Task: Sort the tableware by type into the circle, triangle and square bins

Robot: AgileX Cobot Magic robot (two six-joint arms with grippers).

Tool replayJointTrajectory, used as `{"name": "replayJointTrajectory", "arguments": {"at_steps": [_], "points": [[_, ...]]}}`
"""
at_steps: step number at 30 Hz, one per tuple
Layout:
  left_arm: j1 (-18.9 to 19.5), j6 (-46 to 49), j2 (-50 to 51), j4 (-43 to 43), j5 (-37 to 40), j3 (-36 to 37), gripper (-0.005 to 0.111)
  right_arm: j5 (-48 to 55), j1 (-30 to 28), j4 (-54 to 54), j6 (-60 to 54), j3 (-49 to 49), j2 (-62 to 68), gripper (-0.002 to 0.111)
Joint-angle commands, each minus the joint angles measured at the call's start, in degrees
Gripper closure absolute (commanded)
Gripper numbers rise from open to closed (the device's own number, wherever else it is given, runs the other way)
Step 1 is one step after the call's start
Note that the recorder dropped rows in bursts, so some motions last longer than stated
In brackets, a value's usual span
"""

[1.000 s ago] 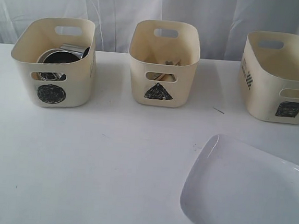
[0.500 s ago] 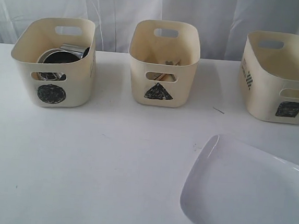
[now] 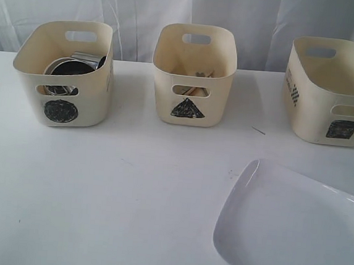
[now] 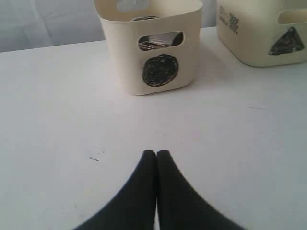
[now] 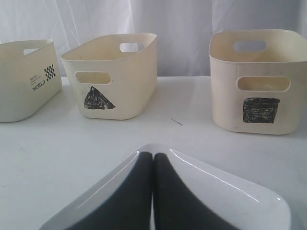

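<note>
On the table [image 3: 128, 196] only the plate [image 3: 292, 235] lies outside the bins [image 3: 194, 78], left gripper [image 4: 156, 153] and right gripper [image 5: 153, 155] both closed, empty.

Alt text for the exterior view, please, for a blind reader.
Three cream tubs line the back of a white table: the circle tub, the triangle tub and the square tub, left to right. Steel tableware shows in the circle tub; a large white plate lies nearer, on the right.
</note>
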Motion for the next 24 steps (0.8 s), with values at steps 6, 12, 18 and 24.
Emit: {"name": "replayJointTrajectory", "arguments": {"at_steps": [6, 12, 18, 24], "points": [[2.2, -0.3, -0.3, -0.5, 0.0, 0.3, 0.107, -0.2, -0.1, -0.4, -0.1, 0.3, -0.3, 0.108], [2.2, -0.2, -0.3, -0.5, 0.0, 0.3, 0.107, -6.9, -0.1, 1.8, 1.6, 0.3, -0.3, 0.108], [2.2, -0.2, -0.3, -0.5, 0.0, 0.3, 0.107, -19.6, -0.1, 2.8, 3.0, 0.3, -0.3, 0.108], [2.2, -0.2, -0.3, -0.5, 0.0, 0.3, 0.107, -26.0, -0.1, 4.7, 7.0, 0.3, -0.3, 0.108]]}}
